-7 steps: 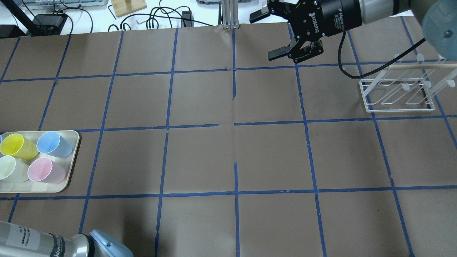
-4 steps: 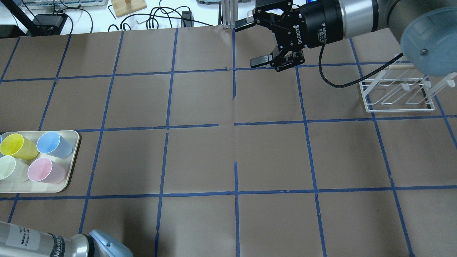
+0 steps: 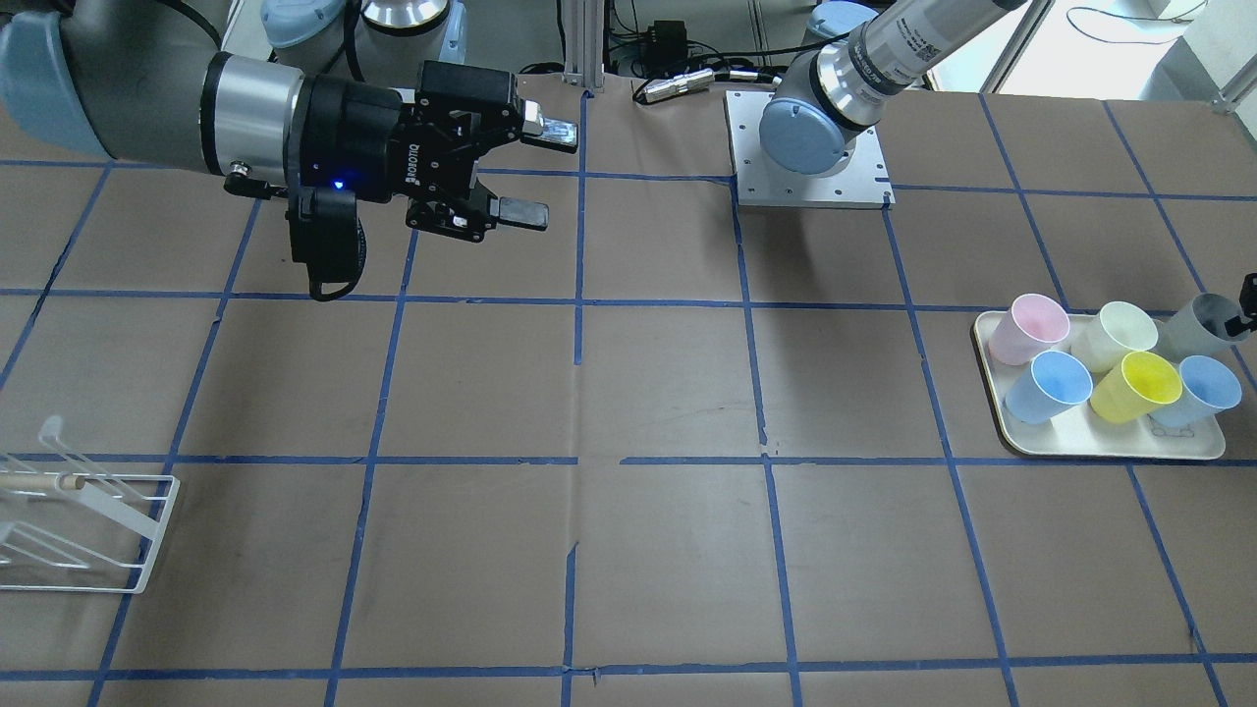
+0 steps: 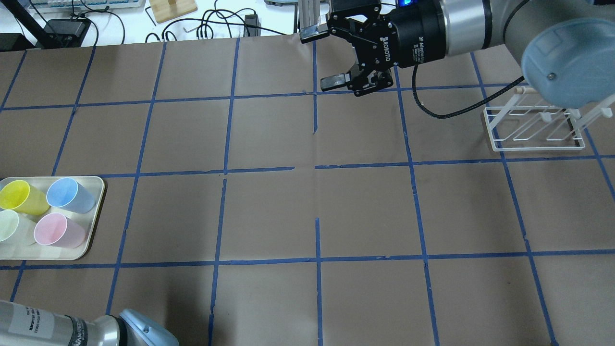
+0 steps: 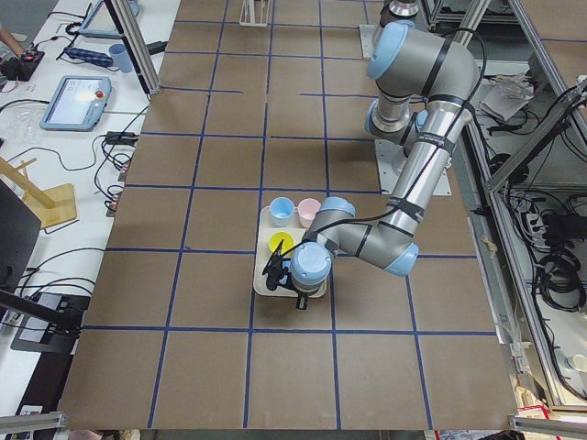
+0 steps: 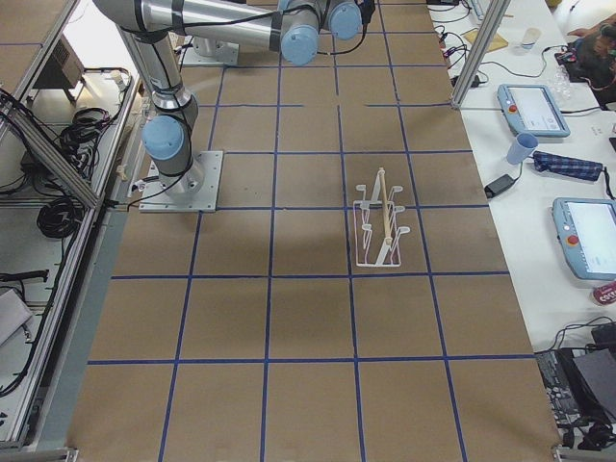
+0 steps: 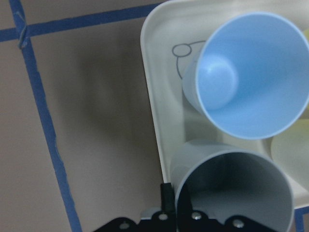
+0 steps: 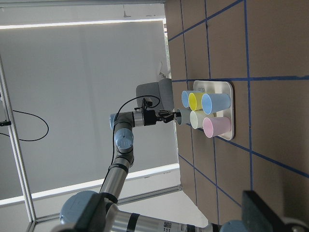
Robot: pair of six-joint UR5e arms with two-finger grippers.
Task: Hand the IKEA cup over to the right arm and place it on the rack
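Right gripper (image 4: 321, 57) has slid left along the table's far edge, fingers spread wide and empty. Left gripper (image 3: 1248, 298) pinches the grey cup's (image 3: 1196, 329) rim, tilted at the tray's (image 3: 1100, 450) left end.

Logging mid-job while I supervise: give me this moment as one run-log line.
stage: pickup | left pincer: at IKEA cup over tray corner, grip unclear | right pincer: open, empty | rack: no cup

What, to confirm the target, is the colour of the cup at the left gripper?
Pale grey. The cup shows best in the left wrist view.
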